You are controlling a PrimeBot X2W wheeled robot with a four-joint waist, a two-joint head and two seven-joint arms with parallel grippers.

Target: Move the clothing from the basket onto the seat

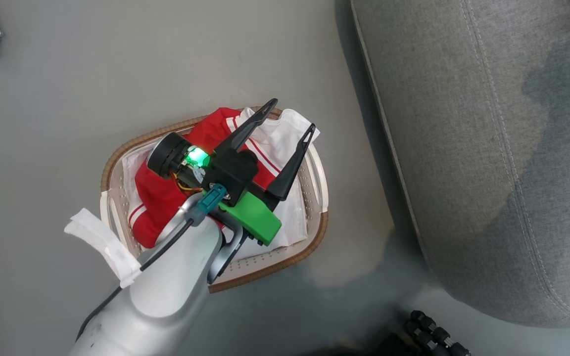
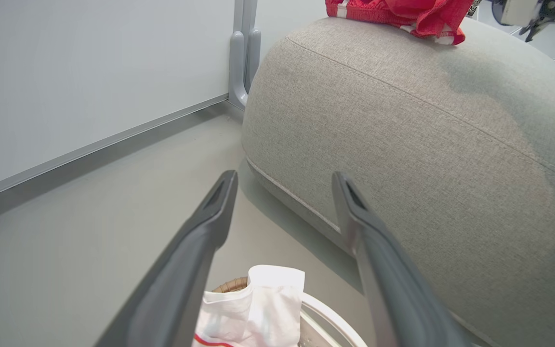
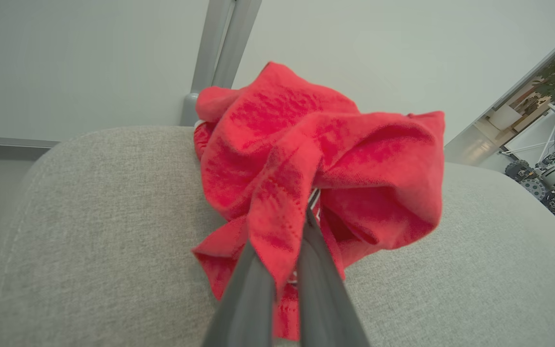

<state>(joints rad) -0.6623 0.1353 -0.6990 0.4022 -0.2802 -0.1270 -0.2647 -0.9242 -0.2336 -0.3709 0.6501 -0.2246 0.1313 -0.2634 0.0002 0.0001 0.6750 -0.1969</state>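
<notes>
Crumpled garment (image 3: 306, 144) red with white trim; other garment (image 1: 159, 198) red with white stripes; basket (image 1: 260, 263) white, brown woven rim; seat (image 1: 463, 173) grey.

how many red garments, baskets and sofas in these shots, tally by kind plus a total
red garments: 2, the striped red garment in the basket and the crumpled red garment on the sofa
basket: 1
sofa: 1
total: 4

Red-and-white striped garment (image 1: 159, 207) crumpled in the basket (image 1: 106, 172); another red garment (image 3: 306, 154) bunched atop the grey seat (image 1: 463, 173)
</notes>
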